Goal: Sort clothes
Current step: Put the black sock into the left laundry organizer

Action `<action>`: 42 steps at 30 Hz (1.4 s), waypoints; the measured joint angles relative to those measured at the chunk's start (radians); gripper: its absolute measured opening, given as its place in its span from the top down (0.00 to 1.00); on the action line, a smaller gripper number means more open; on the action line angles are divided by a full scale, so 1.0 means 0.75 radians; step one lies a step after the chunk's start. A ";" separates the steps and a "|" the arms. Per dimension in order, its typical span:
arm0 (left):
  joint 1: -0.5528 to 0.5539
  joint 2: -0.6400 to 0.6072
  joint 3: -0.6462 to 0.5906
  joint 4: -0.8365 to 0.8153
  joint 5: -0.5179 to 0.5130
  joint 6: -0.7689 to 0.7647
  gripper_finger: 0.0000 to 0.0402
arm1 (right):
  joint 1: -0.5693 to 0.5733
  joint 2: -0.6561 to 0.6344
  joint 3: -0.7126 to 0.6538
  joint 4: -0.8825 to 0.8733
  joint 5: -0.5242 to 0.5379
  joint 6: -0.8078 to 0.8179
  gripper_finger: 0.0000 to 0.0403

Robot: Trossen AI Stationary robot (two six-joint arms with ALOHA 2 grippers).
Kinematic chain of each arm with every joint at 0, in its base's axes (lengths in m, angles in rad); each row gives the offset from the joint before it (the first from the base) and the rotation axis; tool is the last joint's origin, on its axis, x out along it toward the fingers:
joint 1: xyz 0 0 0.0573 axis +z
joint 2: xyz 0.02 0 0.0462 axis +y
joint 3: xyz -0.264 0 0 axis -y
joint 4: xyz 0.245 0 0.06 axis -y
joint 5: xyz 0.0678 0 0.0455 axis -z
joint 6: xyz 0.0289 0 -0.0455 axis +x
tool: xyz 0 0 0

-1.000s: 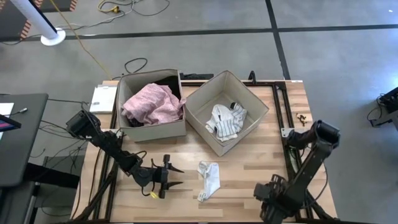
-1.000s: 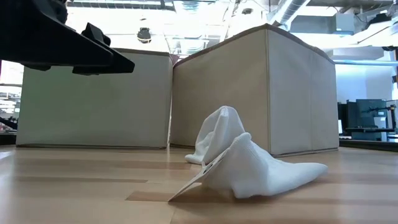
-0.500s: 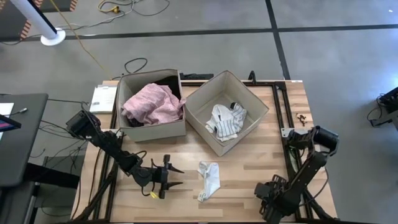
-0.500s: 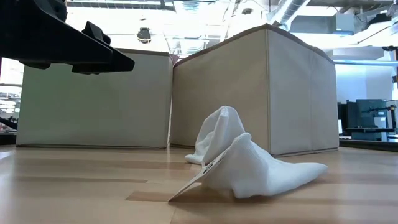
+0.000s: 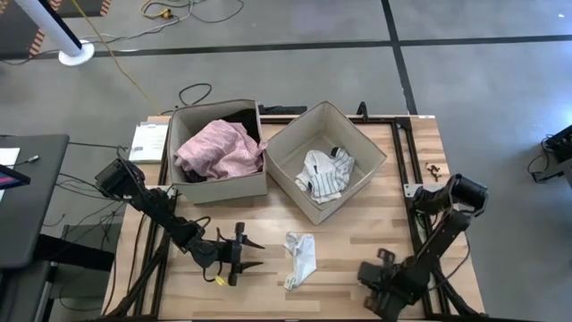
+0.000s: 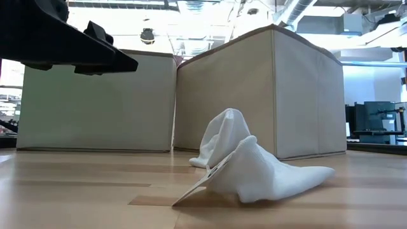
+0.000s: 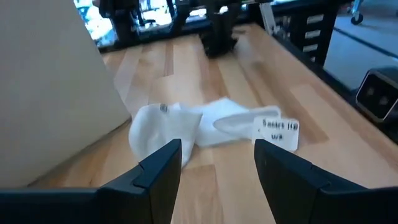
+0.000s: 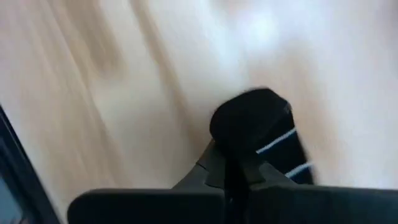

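1 small white piece (image 5: 301, 258) lies crumpled on the wooden table (image 5: 357, 237), near its front edge and roughly midway between the arms; a white label (image 7: 278, 131) with dark print sticks out from it. In the low view the same white piece (image 6: 254, 166) sits in front of the 2 beige fabric boxes, apart from them. Behind it, the right box (image 5: 326, 161) holds a white-grey striped garment (image 5: 325, 173), and the left box (image 5: 217, 150) holds a pink garment (image 5: 221, 150) heaped over something black (image 5: 243, 121) at the box's back corner. The 2 boxes stand side by side, touching at a corner.

The left gripper (image 5: 253, 252) hovers above the table just to the left of the white piece, its fingers parted to a middling gap and pointing toward it, holding nothing; in the left wrist view the cloth shows between the 2 dark fingers (image 7: 163, 168). The right gripper (image 5: 379, 293) is down at the front right corner of the table, well apart from the white piece. Its fingers (image 8: 233, 168) are pressed together, with a black object with pale stripes (image 8: 264, 134) just beyond them; whether they touch it cannot be told.
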 joint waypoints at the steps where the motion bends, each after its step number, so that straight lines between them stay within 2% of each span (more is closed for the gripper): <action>1: 0.000 0.000 0.000 0.020 0.000 0.014 0.51 | -0.015 -0.020 0.012 -0.001 0.073 -0.039 0.97; 4: 0.000 -0.001 0.000 0.109 0.018 0.072 0.51 | -0.072 -0.086 0.045 0.032 0.230 -0.195 0.99; 10: 0.016 -0.003 0.008 0.368 0.167 0.234 0.51 | -0.225 -0.190 0.096 0.253 0.378 -0.672 0.99; 17: 0.098 -0.003 0.134 0.315 0.330 0.271 0.50 | -0.387 -0.257 0.140 0.590 0.375 -1.272 1.00; 23: 0.160 -0.003 0.202 0.288 0.427 0.274 0.45 | -0.459 -0.276 0.208 0.706 0.327 -1.603 1.00; 27: 0.222 -0.003 0.240 0.262 0.537 0.201 0.40 | -0.495 -0.277 0.257 0.760 0.249 -1.758 1.00; 32: 0.269 -0.003 0.265 0.262 0.551 0.176 0.37 | -0.527 -0.277 0.288 0.804 0.166 -1.884 1.00; 36: 0.289 -0.003 0.290 0.252 0.564 0.175 0.37 | -0.538 -0.278 0.300 0.803 0.153 -1.930 1.00; 42: 0.317 -0.003 0.376 0.078 0.741 0.143 0.38 | -0.551 -0.277 0.306 0.852 0.127 -2.017 1.00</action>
